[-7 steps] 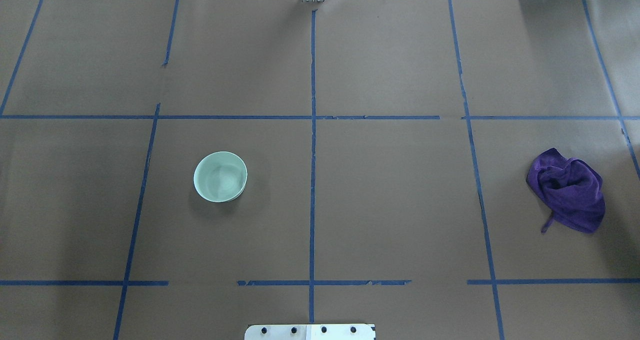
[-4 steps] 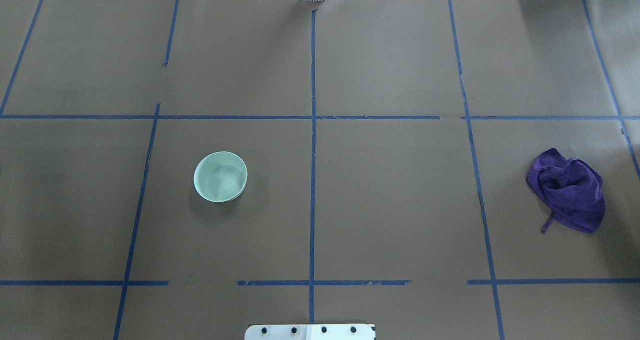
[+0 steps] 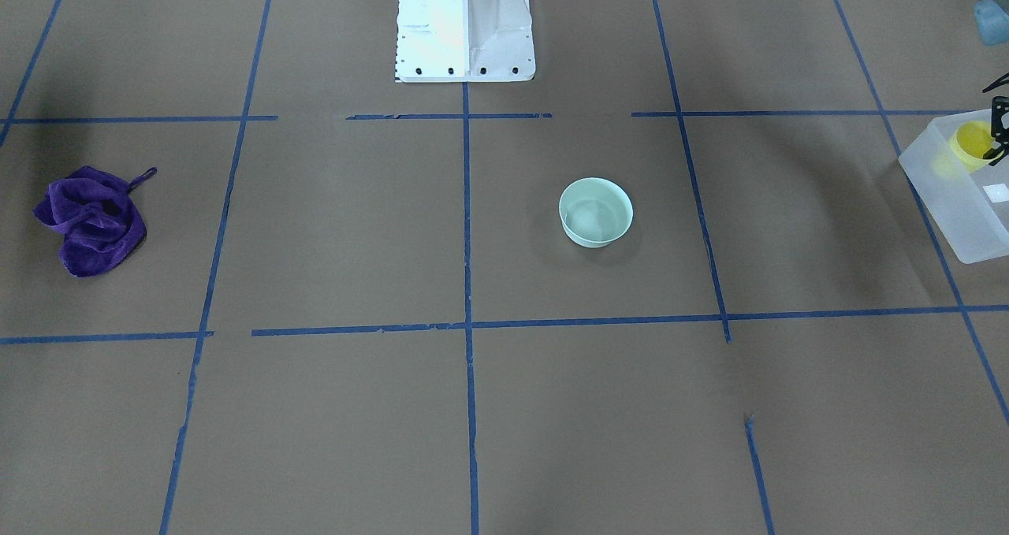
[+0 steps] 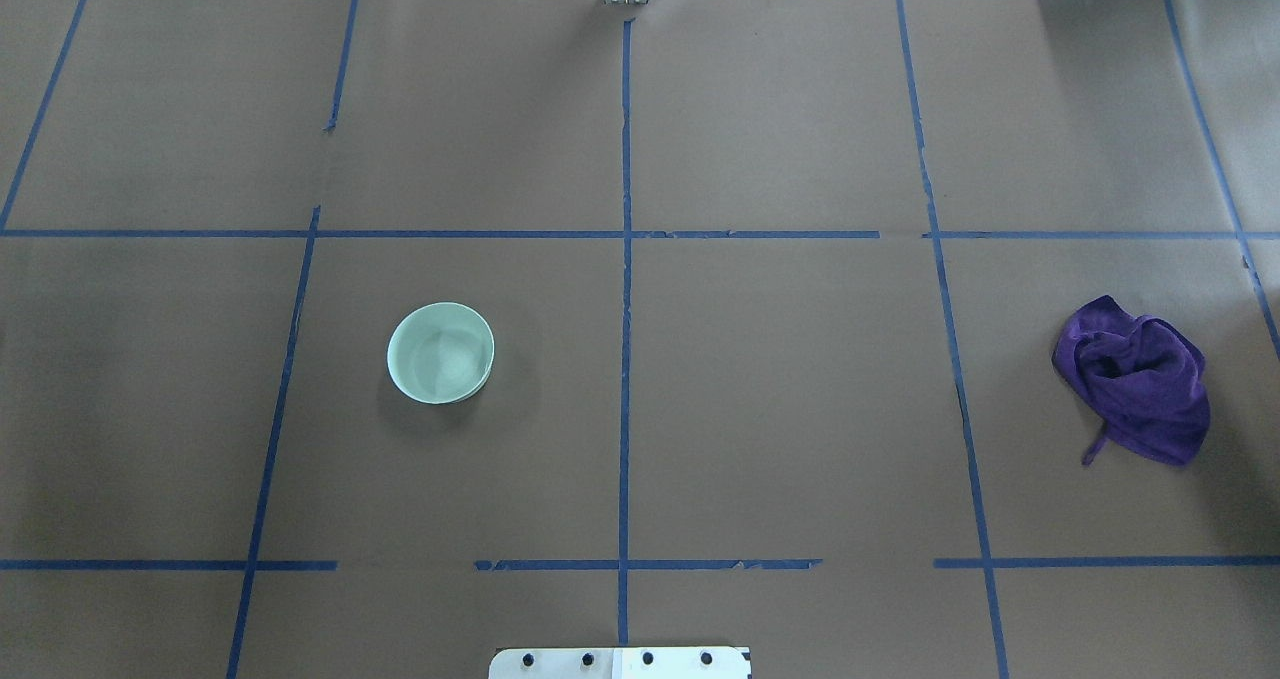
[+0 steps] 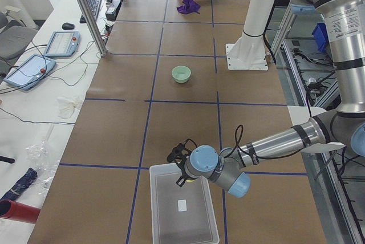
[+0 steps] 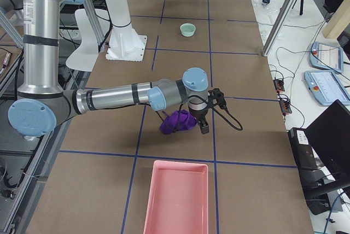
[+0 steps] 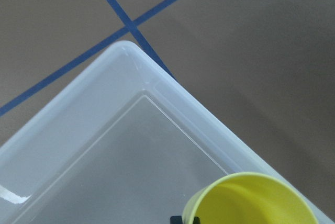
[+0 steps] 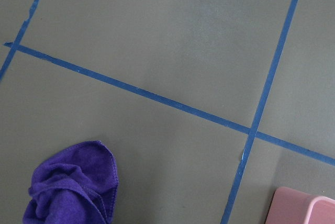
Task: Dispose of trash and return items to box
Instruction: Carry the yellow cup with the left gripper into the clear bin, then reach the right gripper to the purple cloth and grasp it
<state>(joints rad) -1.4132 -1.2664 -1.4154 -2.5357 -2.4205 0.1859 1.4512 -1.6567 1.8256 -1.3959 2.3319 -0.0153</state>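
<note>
The pale mint-green bowl [image 4: 441,352] stands upright and alone left of the table's middle; it also shows in the front-facing view [image 3: 596,212]. The translucent box [image 3: 946,196] lies at the table's left end. My left gripper [image 3: 999,137] is at the box's corner, shut on the yellow cup [image 3: 971,141], which hangs just inside the box wall [image 7: 104,130]; the cup's rim [image 7: 256,200] fills the bottom of the left wrist view. My right gripper [image 6: 206,115] hovers just beside the purple cloth [image 6: 178,121]; it is open.
The purple cloth [image 4: 1135,379] lies crumpled at the table's right. A pink tray [image 6: 178,198] stands at the right end, its corner in the right wrist view [image 8: 306,205]. The robot's white base [image 3: 463,23] is at the table's near edge.
</note>
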